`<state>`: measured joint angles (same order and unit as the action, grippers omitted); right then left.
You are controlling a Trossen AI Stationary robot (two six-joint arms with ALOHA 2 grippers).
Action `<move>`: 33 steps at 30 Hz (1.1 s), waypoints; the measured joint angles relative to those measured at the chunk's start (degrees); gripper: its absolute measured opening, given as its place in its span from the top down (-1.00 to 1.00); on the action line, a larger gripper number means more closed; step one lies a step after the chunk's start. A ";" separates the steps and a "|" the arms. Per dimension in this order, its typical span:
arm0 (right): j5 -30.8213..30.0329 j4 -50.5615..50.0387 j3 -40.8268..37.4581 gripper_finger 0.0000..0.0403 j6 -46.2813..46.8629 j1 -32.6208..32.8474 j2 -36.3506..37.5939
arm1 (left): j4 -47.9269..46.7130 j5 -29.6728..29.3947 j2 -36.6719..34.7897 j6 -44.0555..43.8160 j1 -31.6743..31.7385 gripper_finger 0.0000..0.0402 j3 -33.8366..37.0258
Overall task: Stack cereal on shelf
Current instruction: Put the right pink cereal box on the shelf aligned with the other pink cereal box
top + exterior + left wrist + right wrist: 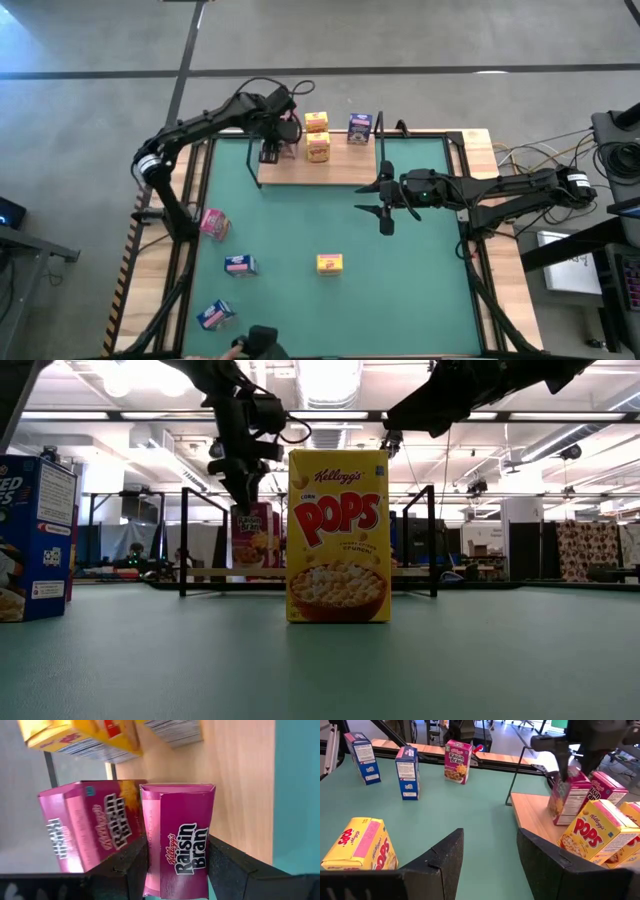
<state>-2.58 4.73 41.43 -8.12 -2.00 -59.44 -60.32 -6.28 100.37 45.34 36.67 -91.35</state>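
Your L gripper [175, 865] pinches a pink Raisin Bran box [177, 840] over the shelf [330, 172], beside 2nd pink box [90, 827]. R gripper [487, 855] spread, empty, above mat [400, 260].

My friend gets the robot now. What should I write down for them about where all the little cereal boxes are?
Left gripper: shut on a pink Raisin Bran box, holding it at the shelf's left end, beside another pink box already there.
Right gripper: open, holding nothing, over the green mat just in front of the shelf.
Done: two yellow Corn Pops boxes on the shelf, one blue box at its back edge.
Left: release the pink box, then fetch from the mat one pink box, two blue boxes and one yellow box.
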 joint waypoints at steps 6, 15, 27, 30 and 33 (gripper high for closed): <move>-0.01 -0.11 0.00 0.14 0.00 0.00 0.00 | -0.41 0.24 1.70 -0.43 0.86 0.20 -0.95; -0.01 -0.13 0.00 0.14 -0.02 0.00 0.00 | -7.29 1.74 1.60 -4.12 0.89 0.20 -2.64; -0.01 -0.13 0.00 0.14 -0.01 0.00 0.00 | -7.89 5.52 1.57 -5.38 0.93 0.20 -4.24; -0.01 -0.13 0.00 0.14 -0.02 0.00 0.00 | -8.19 5.51 1.58 -5.40 0.95 0.20 -4.24; -0.01 -0.13 0.00 0.14 0.00 0.00 0.00 | -8.17 5.51 1.69 -5.42 0.95 0.20 -4.24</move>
<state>-2.59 4.60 41.43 -8.12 -2.00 -59.44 -68.49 -0.78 102.07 39.92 37.63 -95.59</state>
